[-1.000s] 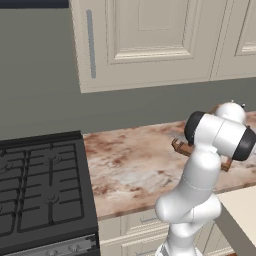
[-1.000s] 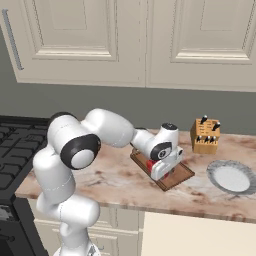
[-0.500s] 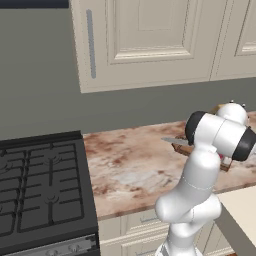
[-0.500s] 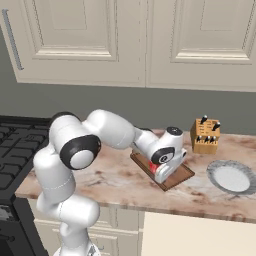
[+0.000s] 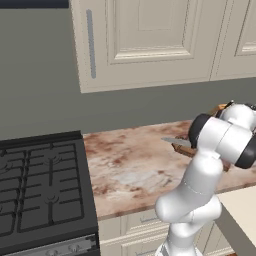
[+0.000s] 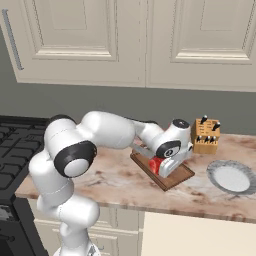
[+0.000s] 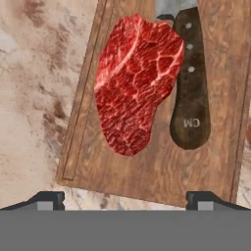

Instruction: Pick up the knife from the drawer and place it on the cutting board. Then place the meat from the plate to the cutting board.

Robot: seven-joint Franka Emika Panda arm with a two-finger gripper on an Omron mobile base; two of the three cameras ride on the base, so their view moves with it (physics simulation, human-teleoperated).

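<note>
Meat point(image 7: 135, 83) is lying flat on the cutting board point(image 7: 162, 171), red w/ white marbling, its right edge touching the knife point(image 7: 190, 93). Knife's dark brown handle is lying alongside the meat on the board, three rivets showing; the grey blade is running off past the top edge of hand view. In left base view the blade tip point(image 5: 172, 141) is sticking out past the arm, over the counter point(image 5: 135, 160).

Gripper point(image 7: 125, 198) is hovering above the board, fingertips point(image 7: 46, 200) sitting wide apart at the bottom of hand view, nothing between them — jaws spread, holding nothing. In right base view the hand point(image 6: 172, 147) is hanging low over the board point(image 6: 172, 177), w/ the meat point(image 6: 156, 165) showing as a red patch just beneath it.

Plate point(image 6: 231, 177) is sitting bare on the marble counter, right of the board and apart from it. Tan knife block point(image 6: 206, 136) is standing behind, near the wall, between board and plate. Stove point(image 5: 40, 195) is sitting left of the counter. Cream cabinet doors point(image 6: 150, 40) are hanging above. Drawer fronts are showing below the counter.
</note>
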